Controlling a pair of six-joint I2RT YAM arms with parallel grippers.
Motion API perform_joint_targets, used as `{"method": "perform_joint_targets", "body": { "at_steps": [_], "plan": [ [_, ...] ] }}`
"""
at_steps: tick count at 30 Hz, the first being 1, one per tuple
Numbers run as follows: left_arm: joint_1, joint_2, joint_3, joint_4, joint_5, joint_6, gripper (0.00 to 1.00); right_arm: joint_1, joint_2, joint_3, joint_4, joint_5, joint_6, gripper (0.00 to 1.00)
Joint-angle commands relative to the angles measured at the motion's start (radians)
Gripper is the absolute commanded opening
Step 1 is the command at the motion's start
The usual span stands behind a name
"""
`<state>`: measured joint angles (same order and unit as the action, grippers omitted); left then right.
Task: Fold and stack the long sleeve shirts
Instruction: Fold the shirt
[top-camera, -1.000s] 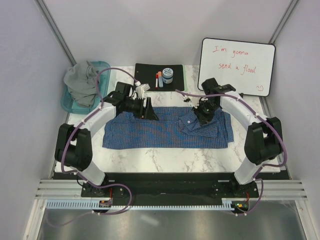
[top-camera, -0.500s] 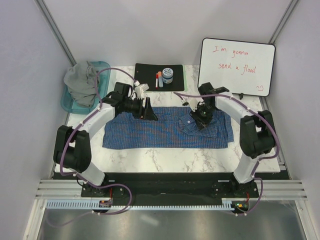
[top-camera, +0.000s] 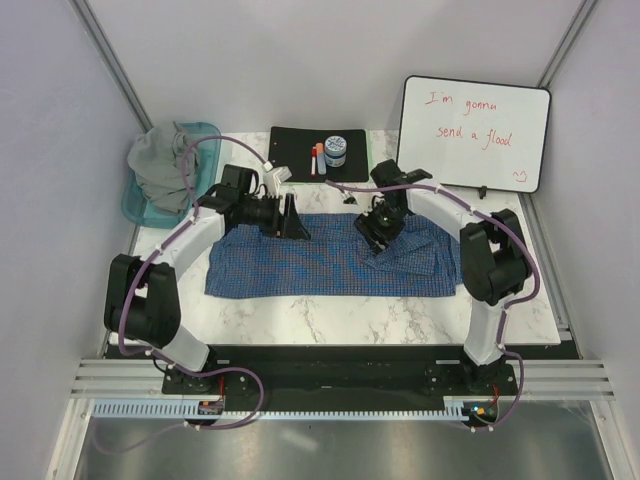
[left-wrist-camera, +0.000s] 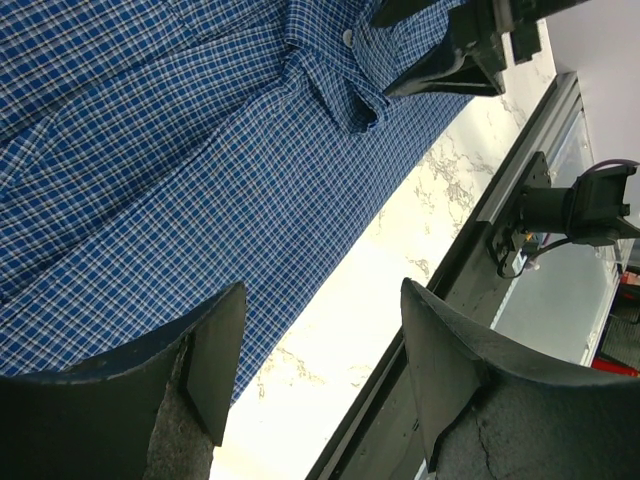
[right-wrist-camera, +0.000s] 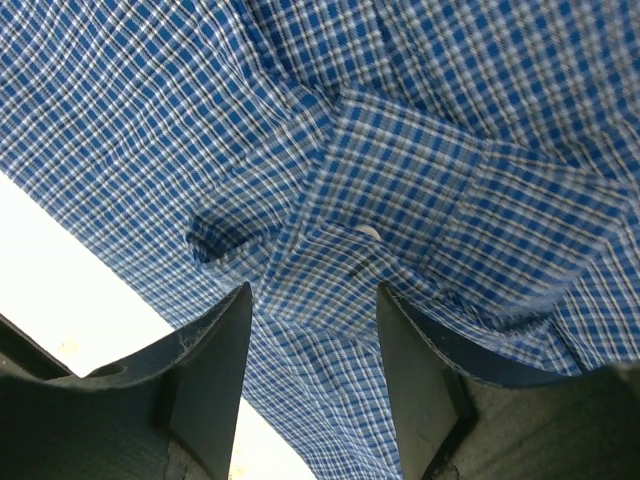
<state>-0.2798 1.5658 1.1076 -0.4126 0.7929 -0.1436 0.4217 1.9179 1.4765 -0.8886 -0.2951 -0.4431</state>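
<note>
The blue-and-white check shirt (top-camera: 330, 260) lies spread flat across the middle of the marble table, its cuff and button showing in the right wrist view (right-wrist-camera: 400, 210). The grey shirt (top-camera: 165, 165) is bunched in the teal tub at the far left. My left gripper (top-camera: 296, 222) is open and empty over the shirt's far edge; its view (left-wrist-camera: 320, 330) looks across the shirt (left-wrist-camera: 160, 170) to the near table edge. My right gripper (top-camera: 372, 228) is open just above the folded cuff, empty, with cloth between its fingers (right-wrist-camera: 315, 330).
A teal plastic tub (top-camera: 205, 135) stands at the far left. A black mat (top-camera: 290, 150) with a small jar and a marker lies at the back centre. A whiteboard (top-camera: 475, 132) leans at the back right. A black rail (top-camera: 330, 360) runs along the near edge.
My right gripper has moved slightly left and down, still over the right part of the shirt. My left gripper has shifted slightly to the left.
</note>
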Motion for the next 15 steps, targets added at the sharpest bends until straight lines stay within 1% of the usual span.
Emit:
{"method": "perform_joint_targets", "body": {
  "at_steps": [1, 7, 12, 15],
  "plan": [
    [0.014, -0.026, -0.006, 0.009, 0.025, 0.044, 0.70, 0.032, 0.021, 0.010, 0.059, 0.089, 0.053, 0.61],
    [0.024, -0.041, -0.023, 0.005, 0.023, 0.055, 0.70, 0.052, 0.044, 0.028, 0.089, 0.174, 0.090, 0.62],
    [0.030, -0.038, -0.031, 0.003, 0.025, 0.059, 0.70, 0.077, 0.053, 0.031, 0.089, 0.182, 0.109, 0.63],
    [0.033, -0.035, -0.034, 0.003, 0.026, 0.061, 0.70, 0.089, 0.065, 0.033, 0.091, 0.186, 0.116, 0.68]
  ]
}}
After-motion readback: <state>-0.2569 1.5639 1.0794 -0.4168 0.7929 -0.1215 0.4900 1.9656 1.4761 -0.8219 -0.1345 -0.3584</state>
